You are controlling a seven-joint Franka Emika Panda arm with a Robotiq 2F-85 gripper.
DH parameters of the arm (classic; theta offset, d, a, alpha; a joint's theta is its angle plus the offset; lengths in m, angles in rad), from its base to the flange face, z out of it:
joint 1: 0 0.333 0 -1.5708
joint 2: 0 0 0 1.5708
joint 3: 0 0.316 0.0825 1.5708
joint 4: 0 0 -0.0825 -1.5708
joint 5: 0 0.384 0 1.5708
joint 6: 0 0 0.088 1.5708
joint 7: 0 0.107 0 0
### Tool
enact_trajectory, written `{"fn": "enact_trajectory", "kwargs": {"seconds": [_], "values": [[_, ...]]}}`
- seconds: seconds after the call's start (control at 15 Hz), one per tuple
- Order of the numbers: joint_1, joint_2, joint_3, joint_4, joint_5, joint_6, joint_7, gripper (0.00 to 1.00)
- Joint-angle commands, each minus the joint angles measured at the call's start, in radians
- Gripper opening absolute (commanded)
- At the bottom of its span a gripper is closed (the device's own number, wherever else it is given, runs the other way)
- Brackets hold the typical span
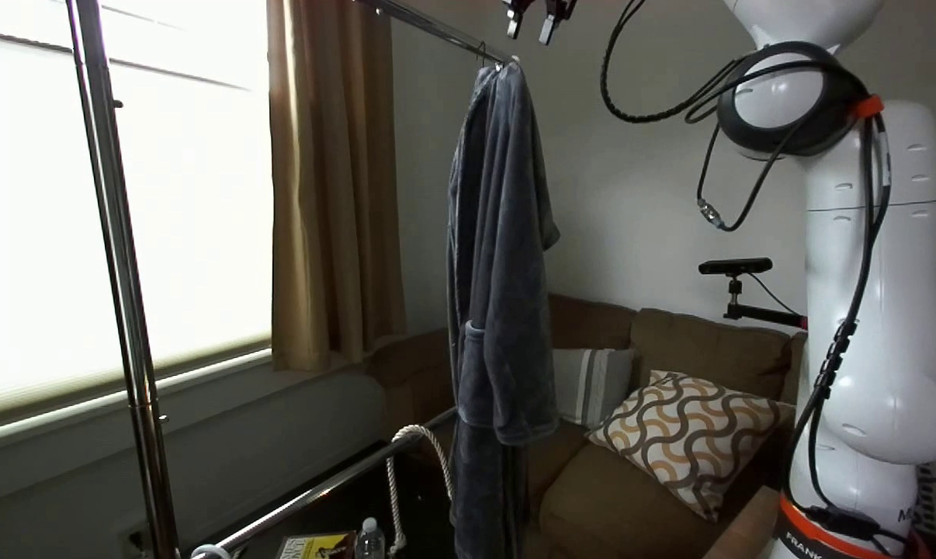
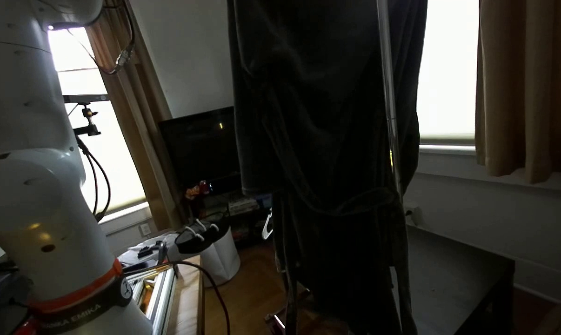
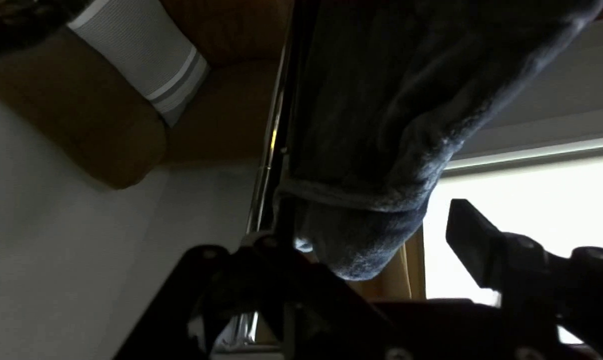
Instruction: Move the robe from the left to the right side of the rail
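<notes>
Probably in the closing step, with the long dark grey plush robe point(image 1: 507, 256) hanging at the far end of the thin silvery metal rail point(image 1: 119, 233) in an exterior view, seemingly the right side seen from the white robot arm point(image 1: 903, 310). If so, next back the black two-fingered gripper point(image 1: 530, 31) away without snagging any cloth. Widely spread at the jaws, with nothing pinched between. Find the robe below the jaws in an exterior view and, in the wrist view, framed between both, apparently beyond the tips; cannot tell how near.
</notes>
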Motion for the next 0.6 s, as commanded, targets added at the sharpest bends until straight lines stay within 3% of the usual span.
{"fn": "enact_trajectory", "kwargs": {"seconds": [0.0, 0.13, 0.4, 0.47, 0.53], "values": [[0.142, -0.095, 0.091, -0.042, -0.112, -0.082, -0.067, 1.00], [0.227, -0.139, 0.164, -0.089, -0.213, -0.139, -0.057, 1.00], [0.362, -0.216, 0.337, -0.248, -0.455, -0.234, 0.125, 1.00], [0.316, -0.150, 0.283, -0.125, -0.369, -0.205, 0.039, 1.00], [0.333, -0.155, 0.300, -0.145, -0.383, -0.210, 0.060, 1.00]]}}
